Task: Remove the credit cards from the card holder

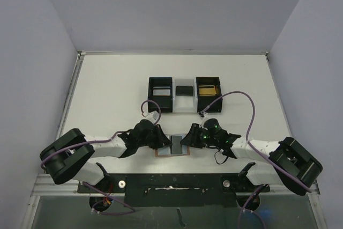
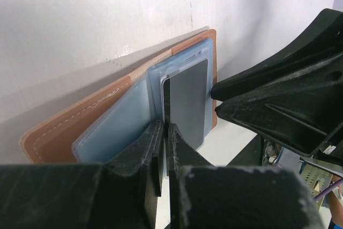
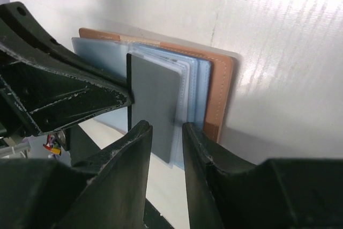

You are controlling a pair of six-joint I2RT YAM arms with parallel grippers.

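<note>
The tan card holder (image 1: 185, 152) (image 2: 80, 116) (image 3: 220, 89) lies open on the table between both grippers, blue pockets up. A silver-grey credit card (image 1: 176, 144) (image 2: 187, 100) (image 3: 155, 100) sticks out past the pockets' edge. My left gripper (image 1: 161, 140) (image 2: 167, 130) is shut on that card's near edge. Just short of its other end, my right gripper (image 1: 188, 140) (image 3: 165, 128) stands open, with a gap showing between its fingers. A black card, a gold card and a silver-grey card lie in the tray.
The black three-compartment tray (image 1: 172, 104) stands behind the card holder; its left compartment (image 1: 161, 93) holds a silver-grey card. In each wrist view the other gripper looms close, the right one (image 2: 278, 100) and the left one (image 3: 64, 89). Grey walls close in the table.
</note>
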